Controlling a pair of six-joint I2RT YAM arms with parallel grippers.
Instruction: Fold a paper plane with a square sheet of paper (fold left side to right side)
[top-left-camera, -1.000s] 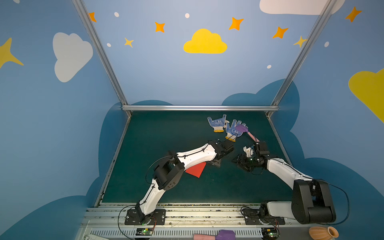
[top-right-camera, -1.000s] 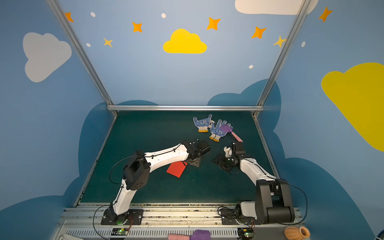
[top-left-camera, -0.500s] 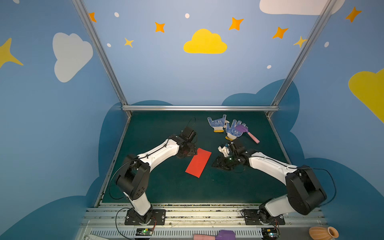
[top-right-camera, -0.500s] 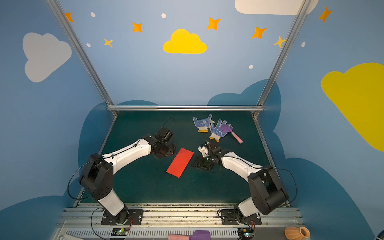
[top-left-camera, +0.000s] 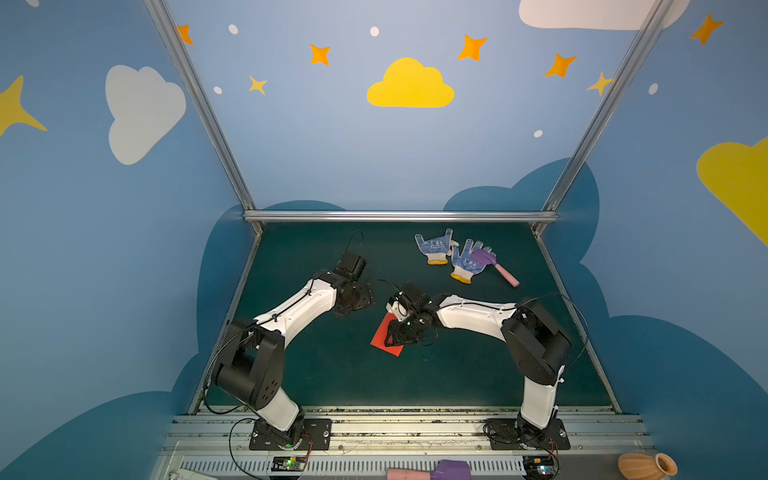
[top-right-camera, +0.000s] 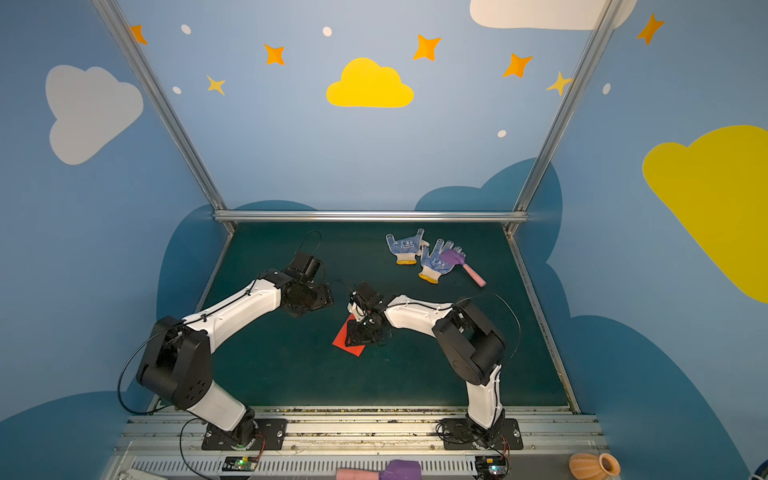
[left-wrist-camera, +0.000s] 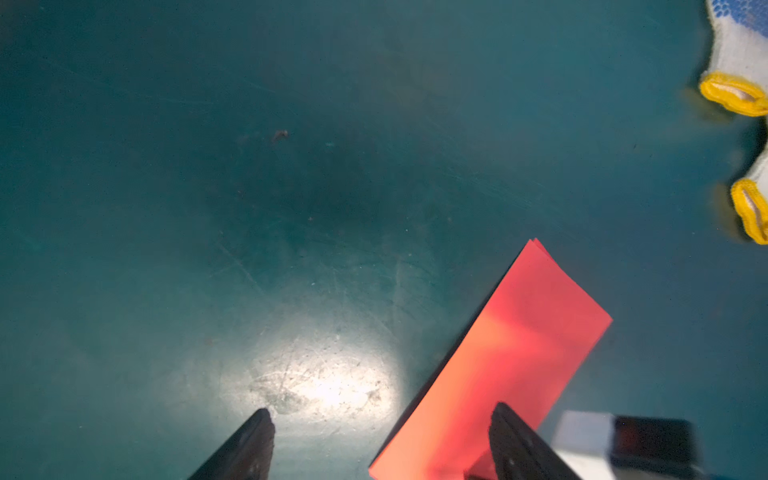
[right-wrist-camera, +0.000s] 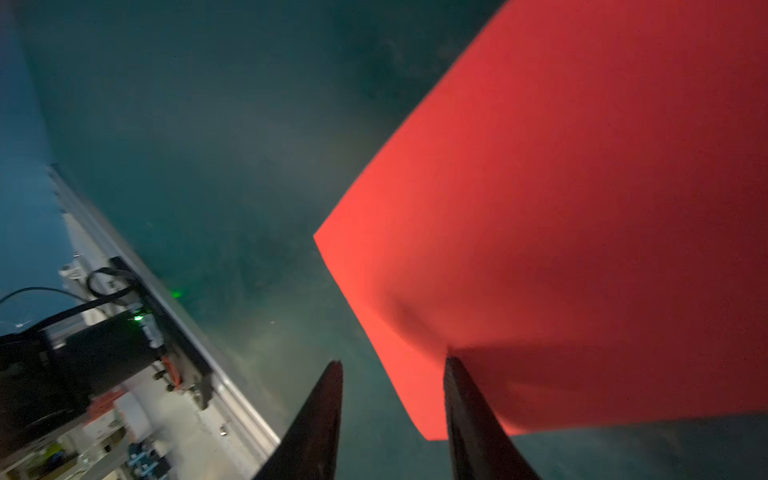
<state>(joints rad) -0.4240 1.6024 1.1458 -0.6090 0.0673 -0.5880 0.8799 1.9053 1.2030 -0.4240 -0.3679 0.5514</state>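
The square sheet of paper (top-left-camera: 384, 345) (top-right-camera: 347, 347) lies on the green mat as a narrow red rectangle, doubled over. No paper plane is in view. My right gripper (top-left-camera: 390, 337) (top-right-camera: 353, 334) hangs low over the sheet's near end. In the right wrist view its jaws (right-wrist-camera: 392, 374) are open with a narrow gap; one fingertip (right-wrist-camera: 457, 374) is over the paper (right-wrist-camera: 561, 208), whose edge bulges there. My left gripper (top-left-camera: 365, 299) (top-right-camera: 323, 297) stands open to the left of the sheet; in its wrist view (left-wrist-camera: 380, 415) one fingertip (left-wrist-camera: 505, 419) overlaps the paper (left-wrist-camera: 519, 332).
Two blue-dotted white gloves (top-left-camera: 434, 249) (top-left-camera: 467, 264) and a purple-and-pink toy shovel (top-left-camera: 494, 266) lie at the back right of the mat. The glove cuffs (left-wrist-camera: 735, 91) show in the left wrist view. A metal rail (top-left-camera: 395, 424) runs along the front, with an orange vase (top-left-camera: 646, 465) beyond it.
My left arm has drawn back leftward off the paper and its jaws widened a little. My right gripper has moved left onto the paper's near end, its jaws narrowing.
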